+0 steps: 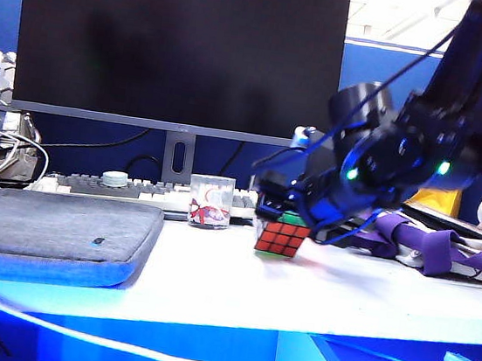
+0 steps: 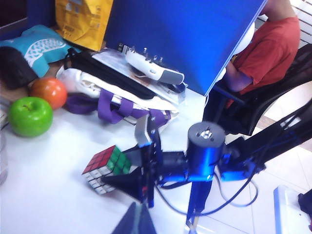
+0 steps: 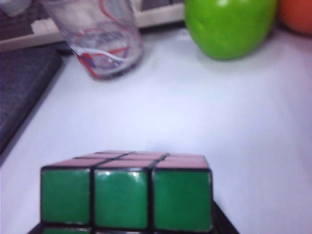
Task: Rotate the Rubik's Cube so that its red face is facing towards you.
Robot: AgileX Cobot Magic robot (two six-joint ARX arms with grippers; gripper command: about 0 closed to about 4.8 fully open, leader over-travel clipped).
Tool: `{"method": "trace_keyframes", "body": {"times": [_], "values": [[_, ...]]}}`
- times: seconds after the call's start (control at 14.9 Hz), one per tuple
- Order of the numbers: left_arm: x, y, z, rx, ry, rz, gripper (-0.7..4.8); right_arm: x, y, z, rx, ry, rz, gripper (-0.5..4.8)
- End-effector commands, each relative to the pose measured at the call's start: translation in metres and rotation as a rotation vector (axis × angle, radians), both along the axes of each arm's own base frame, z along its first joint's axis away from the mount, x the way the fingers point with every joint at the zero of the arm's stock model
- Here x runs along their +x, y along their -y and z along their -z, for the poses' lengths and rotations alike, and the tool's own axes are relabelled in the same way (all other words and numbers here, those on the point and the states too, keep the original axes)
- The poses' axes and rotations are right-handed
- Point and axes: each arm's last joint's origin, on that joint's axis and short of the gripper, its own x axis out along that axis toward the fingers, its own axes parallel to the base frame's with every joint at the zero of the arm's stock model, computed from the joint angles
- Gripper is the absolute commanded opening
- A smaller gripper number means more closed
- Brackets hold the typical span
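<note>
Rubik's Cube sits on the white table, right of the clear printed cup, its red face turned toward the near edge and green on top. Right gripper is down over the cube, a finger on either side; actual contact can't be made out. Left gripper only shows as a dark tip; it's shut and empty.

Right arm: black housings, rounded joints, two green indicator lights, thin black cables looped alongside. Right gripper: black triangular fingers, grey inner pad, cylindrical dark motor cap with screws.
</note>
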Motion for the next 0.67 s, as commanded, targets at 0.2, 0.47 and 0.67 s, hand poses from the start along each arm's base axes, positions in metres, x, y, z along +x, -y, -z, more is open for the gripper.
{"method": "trace_keyframes", "body": {"times": [0.2, 0.47, 0.67], "values": [[-0.0009, 0.0007, -0.0041, -0.003, 0.029, 0.006, -0.04, 0.0012, -0.0014, 0.0049, -0.011, 0.005, 0.014, 0.12], [-0.0009, 0.0009, -0.0041, -0.003, 0.027, 0.006, -0.04, 0.0013, -0.0026, 0.003, 0.01, 0.018, -0.022, 4.79], [-0.0013, 0.005, -0.004, -0.004, 0.024, 0.017, -0.04, 0.0006, -0.0031, 0.0019, 0.034, -0.001, -0.043, 4.79]]}}
